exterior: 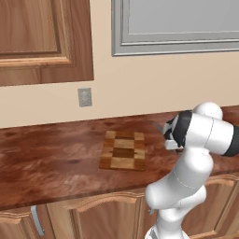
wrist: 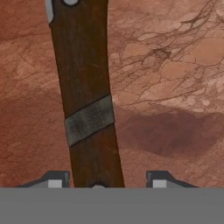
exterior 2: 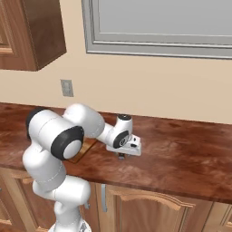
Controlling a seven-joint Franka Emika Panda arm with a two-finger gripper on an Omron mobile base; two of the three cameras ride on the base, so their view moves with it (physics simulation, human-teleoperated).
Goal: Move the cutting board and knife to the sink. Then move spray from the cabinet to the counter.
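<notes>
The knife's dark wooden handle [wrist: 87, 109] lies on the reddish-brown counter [wrist: 175, 65] and runs up the hand view, crossed by a grey band. My gripper [wrist: 107, 180] straddles the handle's near end, open: the left fingertip [wrist: 54, 179] is close to the handle and the right one stands clear of it. From the right base view, the gripper [exterior 2: 121, 156] points down just above the counter [exterior 2: 181, 154]. The checkered cutting board [exterior: 123, 150] lies flat to the hand's left. The sink and the spray are out of view.
A wooden wall cabinet [exterior: 42, 37] hangs shut at the upper left, a grey-framed window [exterior: 177, 25] is on the wall, and an outlet [exterior: 84, 97] sits below. Base cabinet doors [exterior 2: 149, 208] run under the counter's front edge.
</notes>
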